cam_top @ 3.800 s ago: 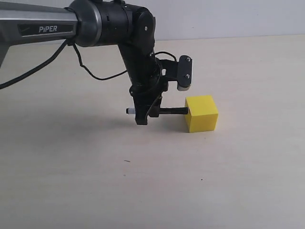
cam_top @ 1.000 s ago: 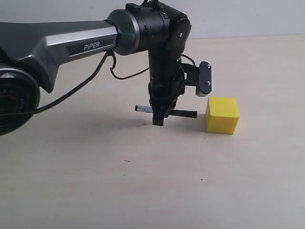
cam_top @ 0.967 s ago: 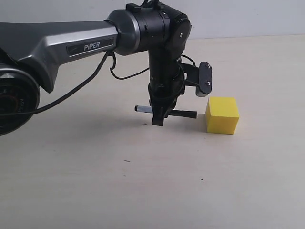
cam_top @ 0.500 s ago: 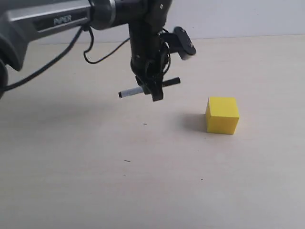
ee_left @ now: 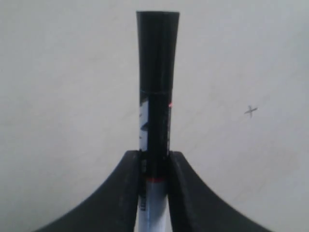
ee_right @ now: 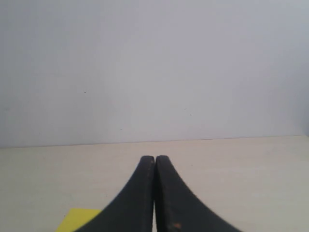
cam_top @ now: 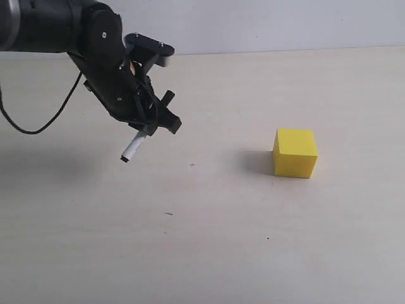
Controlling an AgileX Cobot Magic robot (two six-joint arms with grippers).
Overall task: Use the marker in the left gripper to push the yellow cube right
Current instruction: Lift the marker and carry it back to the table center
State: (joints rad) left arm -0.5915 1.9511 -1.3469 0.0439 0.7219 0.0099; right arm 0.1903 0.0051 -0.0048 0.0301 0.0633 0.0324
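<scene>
The yellow cube (cam_top: 295, 153) rests on the table at the right, with nothing touching it. Far to its left, above the table, my left gripper (cam_top: 161, 125) is shut on the marker (cam_top: 133, 147). The marker hangs tilted, its white end down and to the left and its black cap up behind the jaws. In the left wrist view the marker (ee_left: 157, 72) sticks out between the closed fingers of the left gripper (ee_left: 154, 155), black cap forward. The right gripper (ee_right: 154, 159) is shut on nothing, and a corner of the yellow cube (ee_right: 77, 220) shows beside it. In the exterior view the right gripper is out of sight.
The pale wooden table (cam_top: 209, 247) bears a few small dark specks (cam_top: 192, 164). A white wall (cam_top: 285, 22) runs along its far edge. A black cable (cam_top: 38, 123) loops from the left arm.
The left arm has drawn back to the left, away from the cube, swinging the marker from level to tilted. The cube sits further right than at first and has since stayed put.
</scene>
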